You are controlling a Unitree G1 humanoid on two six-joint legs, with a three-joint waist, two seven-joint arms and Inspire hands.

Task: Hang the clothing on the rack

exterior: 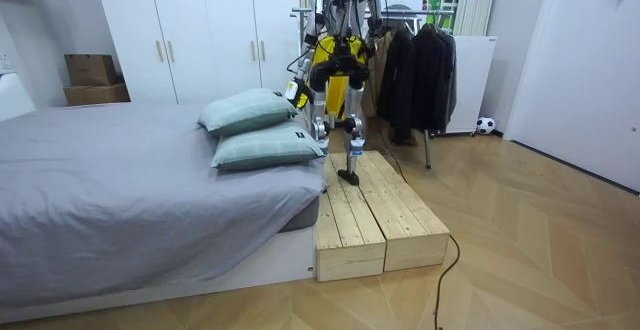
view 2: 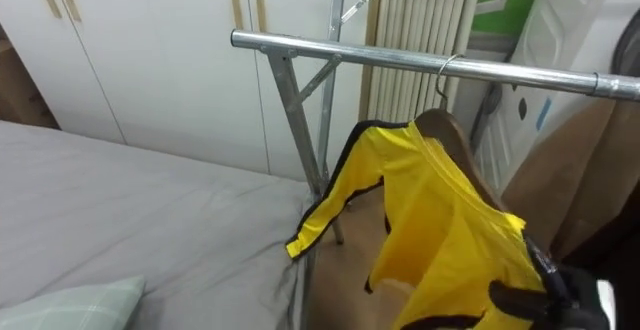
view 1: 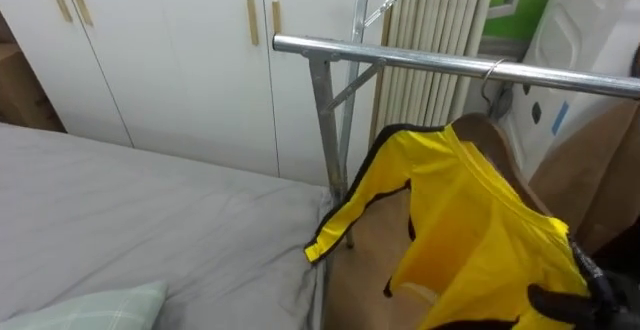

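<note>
Yellow jacket (view 1: 460, 220) on wooden hanger (view 1: 487, 132); hook at the steel clothes rail (view 1: 400, 58), right of the bed (view 1: 120, 220); right hand (view 1: 598, 292), near right, fingers at the jacket's shoulder.

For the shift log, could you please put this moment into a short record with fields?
robot position: on the wooden platform beside the bed, facing the clothes rail
garment: yellow garment with black trim, on a hanger
hanger hook: at the rail, seemingly over it
right hand: at the garment's shoulder, grip unclear
background: white wardrobe
</note>
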